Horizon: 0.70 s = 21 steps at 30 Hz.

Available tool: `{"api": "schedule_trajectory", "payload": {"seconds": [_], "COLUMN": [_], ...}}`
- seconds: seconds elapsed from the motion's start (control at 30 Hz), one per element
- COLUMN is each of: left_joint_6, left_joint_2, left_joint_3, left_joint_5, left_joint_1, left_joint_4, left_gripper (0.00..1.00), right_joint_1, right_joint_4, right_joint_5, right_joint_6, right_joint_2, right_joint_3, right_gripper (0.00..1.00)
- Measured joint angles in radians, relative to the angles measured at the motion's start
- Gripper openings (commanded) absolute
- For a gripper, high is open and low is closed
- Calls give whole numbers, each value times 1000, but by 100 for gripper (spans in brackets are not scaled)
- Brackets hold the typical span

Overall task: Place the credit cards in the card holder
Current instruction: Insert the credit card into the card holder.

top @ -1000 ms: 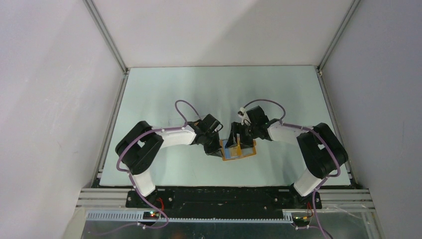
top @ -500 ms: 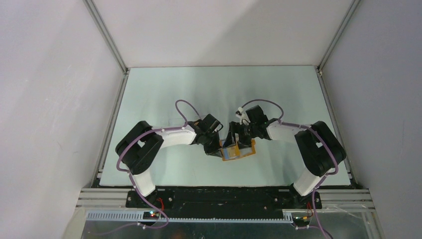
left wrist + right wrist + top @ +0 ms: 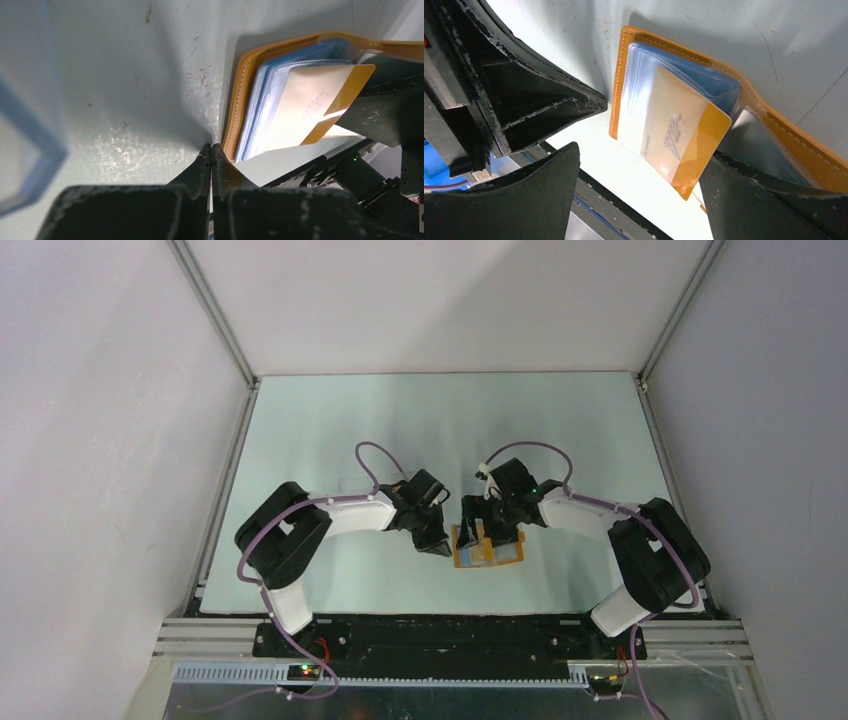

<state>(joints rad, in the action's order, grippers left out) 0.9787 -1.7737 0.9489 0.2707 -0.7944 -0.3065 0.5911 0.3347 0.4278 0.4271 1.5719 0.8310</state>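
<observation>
The card holder (image 3: pixel 505 556), an orange-mustard wallet, lies open on the table between the two grippers. In the right wrist view a tan-orange credit card (image 3: pixel 679 132) sits partly inside a clear-blue sleeve of the card holder (image 3: pixel 789 137), with its orange end sticking out. My right gripper (image 3: pixel 644 185) is open, its jaws standing either side of the card's free end and gripping nothing. My left gripper (image 3: pixel 211 146) is shut and empty, its tips on the table just beside the card holder's stitched edge (image 3: pixel 239 95). The card (image 3: pixel 310 107) shows there too.
A blurred clear object with a blue edge (image 3: pixel 30 145) sits close to the left wrist camera at the left. The left gripper's fingers (image 3: pixel 549 107) stand close beside the wallet in the right wrist view. The table's near edge is just below the wallet (image 3: pixel 470 590).
The wallet has shifted a little right and toward the near edge. The right gripper has moved with it. The left arm has hardly moved.
</observation>
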Motion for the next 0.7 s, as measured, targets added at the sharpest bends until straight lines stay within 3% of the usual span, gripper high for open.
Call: {"api": "schedule_trajectory", "payload": {"seconds": [0.3, 0.47, 0.7], "left_joint_6": [0, -10, -31], "left_joint_2": [-2, 9, 48], "left_joint_3": [2, 1, 1], "left_joint_5": [4, -11, -42], "left_joint_1": [0, -1, 1], "left_joint_4": [1, -6, -29], "left_gripper": [2, 26, 37], "right_joint_1": [-37, -52, -56], "right_joint_4": [38, 98, 157], "right_joint_5": [66, 66, 65], "right_joint_6": [-8, -34, -66], "right_joint_2": [-18, -52, -76], "right_joint_3": [1, 10, 19], "right_gripper": [90, 95, 97]}}
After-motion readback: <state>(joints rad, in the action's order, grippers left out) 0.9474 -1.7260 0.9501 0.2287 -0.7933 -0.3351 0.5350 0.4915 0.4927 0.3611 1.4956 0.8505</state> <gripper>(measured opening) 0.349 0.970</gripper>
